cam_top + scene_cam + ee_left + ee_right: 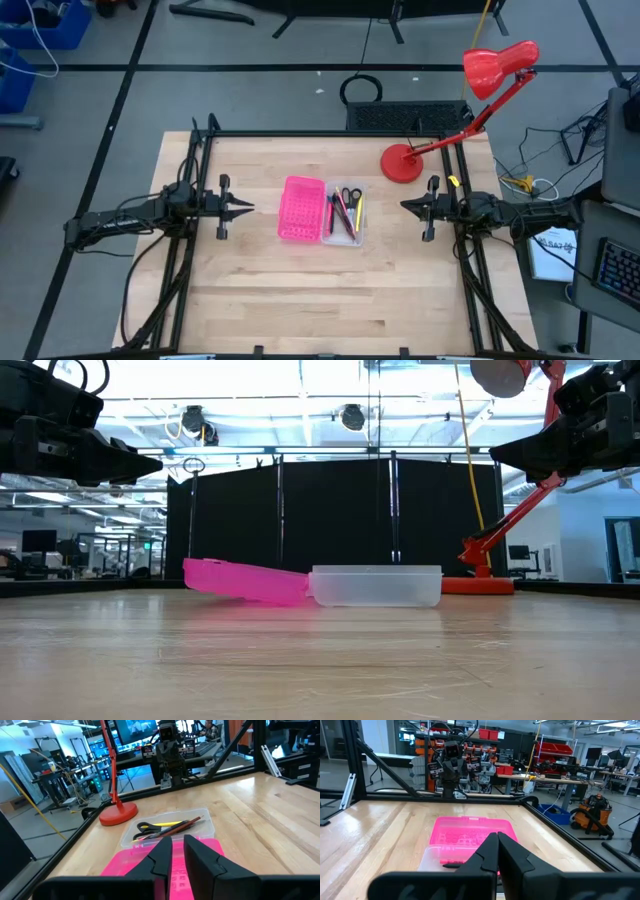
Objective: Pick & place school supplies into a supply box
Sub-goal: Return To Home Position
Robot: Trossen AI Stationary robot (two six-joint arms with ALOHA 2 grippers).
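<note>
High view: left hand (243,208) slightly parted, right hand (408,206) clenched, both hovering empty.

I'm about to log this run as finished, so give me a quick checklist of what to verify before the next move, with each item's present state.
1. Pens and scissors lie inside the clear box: ok.
2. No supplies left on the table: ok.
3. Left gripper empty, clear of the pink tray: ok.
4. Right gripper shut, empty, clear of the box: ok.
5. Pink tray flat: not ok, it tilts against the box.
6. Lamp clear of both arms: ok.
</note>
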